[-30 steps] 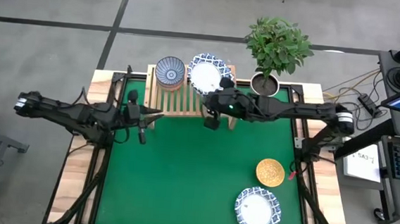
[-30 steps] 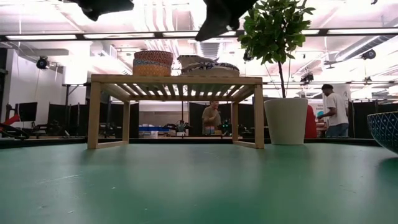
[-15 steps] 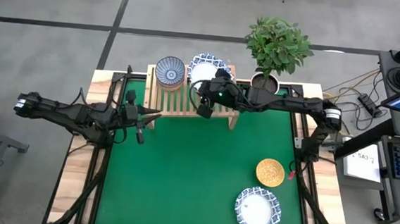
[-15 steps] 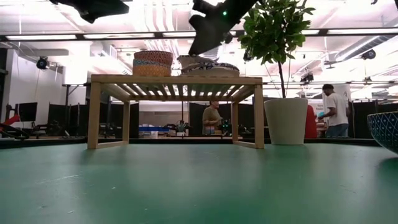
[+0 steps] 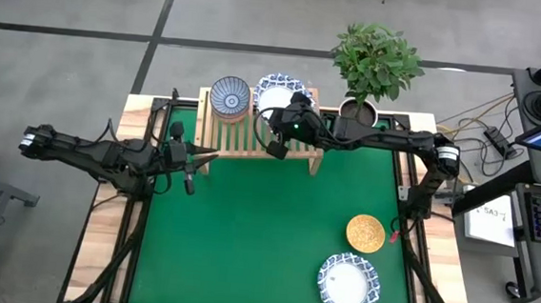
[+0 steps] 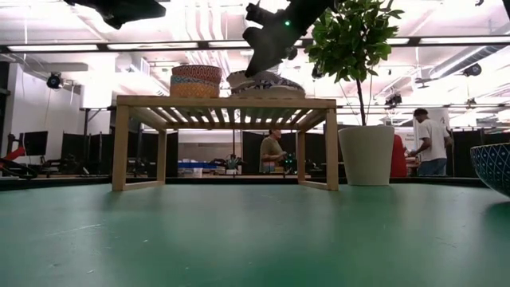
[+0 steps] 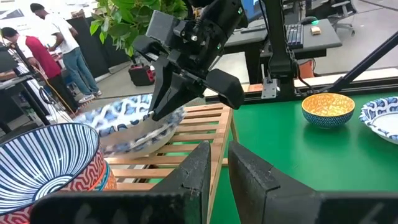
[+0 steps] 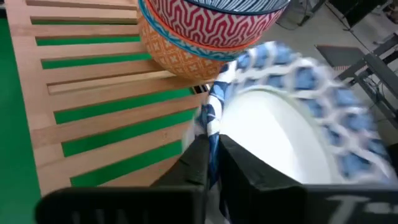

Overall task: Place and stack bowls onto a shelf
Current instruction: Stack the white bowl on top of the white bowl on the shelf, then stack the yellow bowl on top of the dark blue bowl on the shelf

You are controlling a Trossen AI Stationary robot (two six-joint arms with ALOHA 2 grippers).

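The right gripper is covering part of the white bowl on the shelf. That bowl is looking blurry in the right wrist view. A blue bowl is being cut off at the right edge in the low view.

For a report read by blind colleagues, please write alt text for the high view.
Seen from above, the right arm's gripper holds the rim of a wide white bowl with blue patterned rim on the light-wood slatted shelf, beside a blue striped bowl. The left gripper waits at the table's left.
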